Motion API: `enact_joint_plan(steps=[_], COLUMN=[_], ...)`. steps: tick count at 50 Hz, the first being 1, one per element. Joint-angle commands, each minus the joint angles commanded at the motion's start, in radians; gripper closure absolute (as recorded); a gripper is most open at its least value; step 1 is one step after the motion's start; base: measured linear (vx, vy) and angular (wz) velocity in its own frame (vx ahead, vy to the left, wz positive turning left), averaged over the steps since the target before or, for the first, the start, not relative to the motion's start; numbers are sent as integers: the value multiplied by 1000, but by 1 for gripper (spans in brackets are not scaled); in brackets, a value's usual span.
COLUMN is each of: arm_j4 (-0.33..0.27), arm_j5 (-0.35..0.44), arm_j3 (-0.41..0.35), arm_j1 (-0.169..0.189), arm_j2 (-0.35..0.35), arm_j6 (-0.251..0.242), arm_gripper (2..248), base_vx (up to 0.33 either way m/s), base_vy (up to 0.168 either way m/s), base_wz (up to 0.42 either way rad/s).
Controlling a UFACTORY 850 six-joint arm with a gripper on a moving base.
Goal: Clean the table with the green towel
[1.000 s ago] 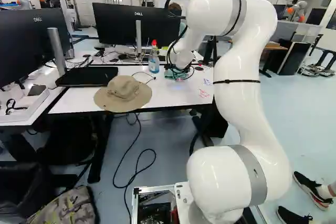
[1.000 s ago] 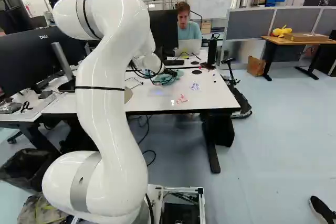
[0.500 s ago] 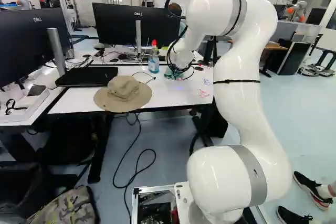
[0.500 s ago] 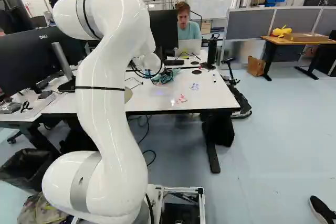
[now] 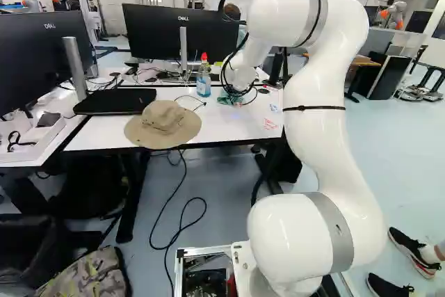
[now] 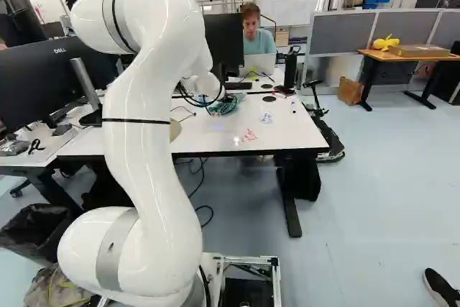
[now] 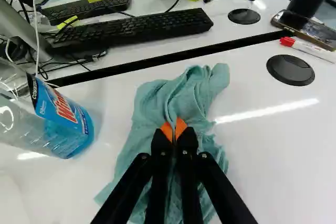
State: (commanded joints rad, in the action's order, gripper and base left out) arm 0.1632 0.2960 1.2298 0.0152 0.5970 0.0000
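The gripper (image 7: 174, 130) pinches a raised fold of the green towel (image 7: 197, 95), presumably so the loose cloth spreads as a wiping pad over the table (image 7: 273, 156). Taking gripper reach as twelve o'clock, the bottle (image 7: 68, 121) stands at nine. Contact pressure cannot be confirmed.

In the left base view we read "DELL" on the upper-left monitor (image 5: 31, 60) and upper-middle monitor (image 5: 156, 36); we can't fully read the bottle's label (image 7: 65, 111) or the counter's (image 6: 298, 134) red and blue scribbles (image 6: 249, 136).
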Motion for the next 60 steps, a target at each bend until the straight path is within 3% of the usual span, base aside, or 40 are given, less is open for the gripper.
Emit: enact_joint_plan(steps=[60], arm_j4=[0], arm_j5=[0], arm_j3=[-22], arm_j1=[0], arm_j2=[-127], arm_j6=[0], arm_gripper=[223], base_vx=[0], base_vy=[0], base_wz=[0])
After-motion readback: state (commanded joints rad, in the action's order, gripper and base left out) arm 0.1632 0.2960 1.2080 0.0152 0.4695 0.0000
